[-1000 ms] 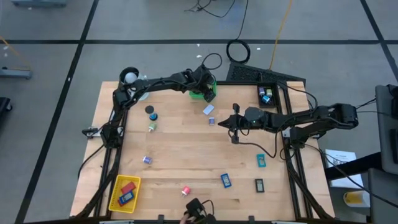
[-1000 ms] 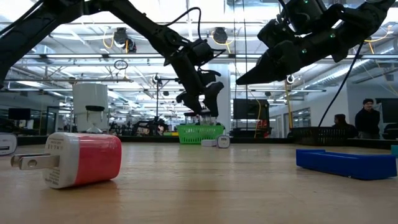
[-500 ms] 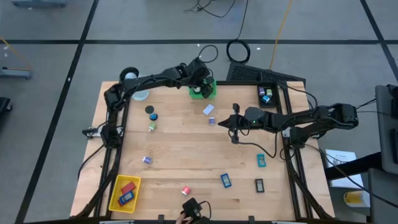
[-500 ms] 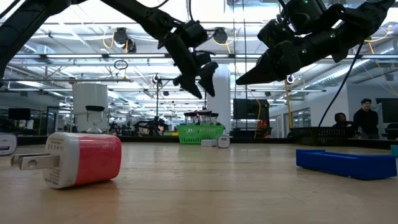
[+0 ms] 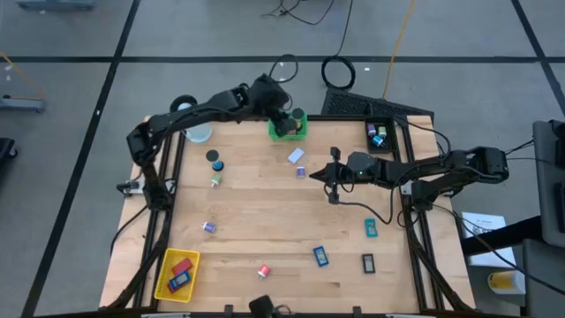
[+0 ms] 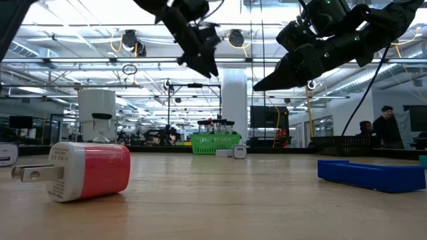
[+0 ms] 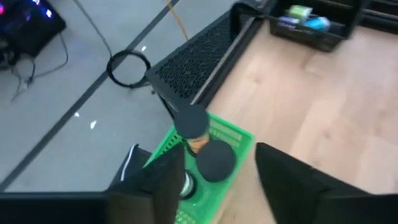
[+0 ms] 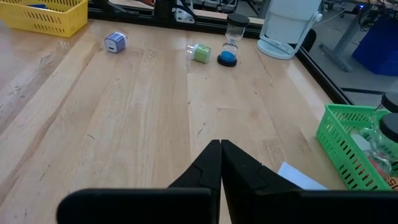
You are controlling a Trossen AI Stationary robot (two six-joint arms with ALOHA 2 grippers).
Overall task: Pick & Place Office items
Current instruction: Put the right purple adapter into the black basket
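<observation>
My left gripper (image 7: 214, 180) hangs above the green basket (image 7: 239, 138), fingers spread, nothing between them; black-capped pieces (image 7: 216, 158) stand in the basket right below it. My right gripper (image 8: 221, 163) hovers over mid-table, fingers pressed together, empty. Ahead of it lie a purple block (image 8: 114, 42), a green block (image 8: 201, 53) and a blue-based hourglass (image 8: 232, 38). A red charger (image 6: 87, 171) and a blue block (image 6: 370, 175) sit on the wood, well apart from both grippers.
</observation>
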